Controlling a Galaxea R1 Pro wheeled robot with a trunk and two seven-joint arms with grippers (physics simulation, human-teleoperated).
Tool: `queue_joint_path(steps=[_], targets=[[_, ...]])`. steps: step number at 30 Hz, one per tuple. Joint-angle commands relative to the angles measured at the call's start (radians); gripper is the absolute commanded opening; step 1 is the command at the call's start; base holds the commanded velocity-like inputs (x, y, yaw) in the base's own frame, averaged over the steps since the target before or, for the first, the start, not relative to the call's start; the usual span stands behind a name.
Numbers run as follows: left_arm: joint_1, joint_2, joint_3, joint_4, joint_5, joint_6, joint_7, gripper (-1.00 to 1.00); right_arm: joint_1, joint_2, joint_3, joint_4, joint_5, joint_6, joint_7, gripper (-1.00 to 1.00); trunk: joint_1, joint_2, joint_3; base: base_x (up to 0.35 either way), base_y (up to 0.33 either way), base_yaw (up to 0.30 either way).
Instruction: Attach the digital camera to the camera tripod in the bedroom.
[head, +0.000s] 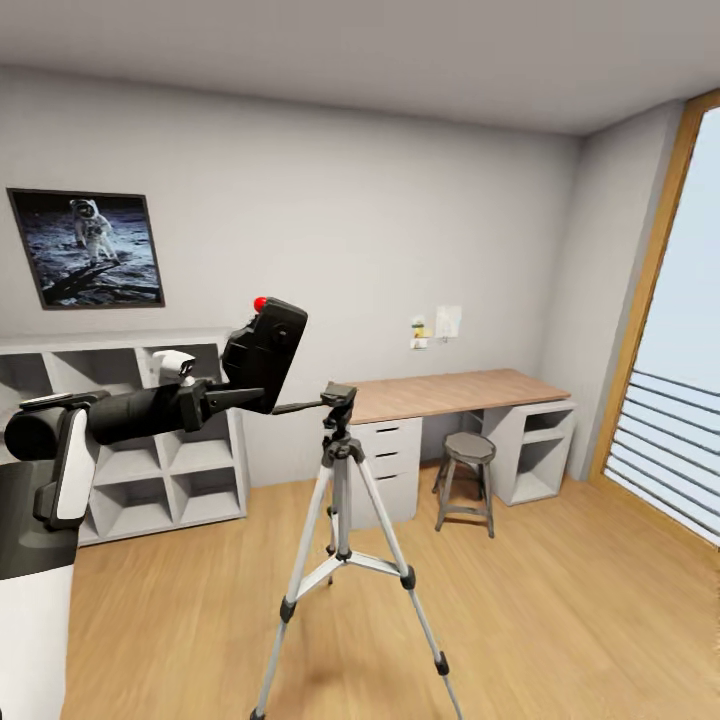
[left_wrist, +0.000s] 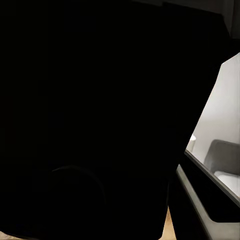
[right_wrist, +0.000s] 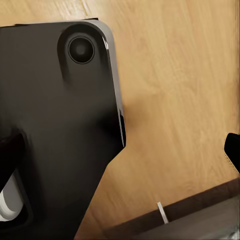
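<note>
Camera in hand, not yet on the tripod

Our left fingers (head: 232, 396) are clamped on the camera (head: 264, 355), held up with its red button on top. Just beyond the fingertips stands the tripod (head: 342, 520), its head bare, so mounting is left. The right fingers stand wide open.

My left arm (head: 120, 415) reaches forward at chest height, roughly level, its gripper (head: 235, 397) clamped on the digital camera (head: 264, 355); my right gripper's finger (right_wrist: 55, 130) points floorward.
</note>
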Motion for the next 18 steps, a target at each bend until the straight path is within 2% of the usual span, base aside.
queue_joint_path(steps=[1,8,14,18], targets=[[0.0,0.0,0.0,0.0,0.001,0.007,-0.003,-1.0,0.0,0.0,0.007,0.002,-0.009,-0.005,0.0,1.0,0.0,-0.001,0.0,0.0,-0.308,-0.014],[0.0,0.0,0.0,0.0,0.001,0.007,-0.003,-1.0,0.0,0.0,0.007,0.001,-0.009,-0.005,0.0,1.0,0.0,-0.001,0.0,0.0,-0.308,-0.041],[0.0,0.0,0.0,0.0,0.001,0.007,-0.003,-1.0,0.0,0.0,0.007,0.001,-0.009,-0.005,0.0,1.0,0.0,-0.001,0.0,0.0,-0.298,-0.205],[0.0,0.0,0.0,0.0,0.001,0.007,-0.003,-1.0,0.0,0.0,0.007,0.001,-0.009,-0.005,0.0,1.0,0.0,-0.001,0.0,0.0,-0.145,-0.261]])
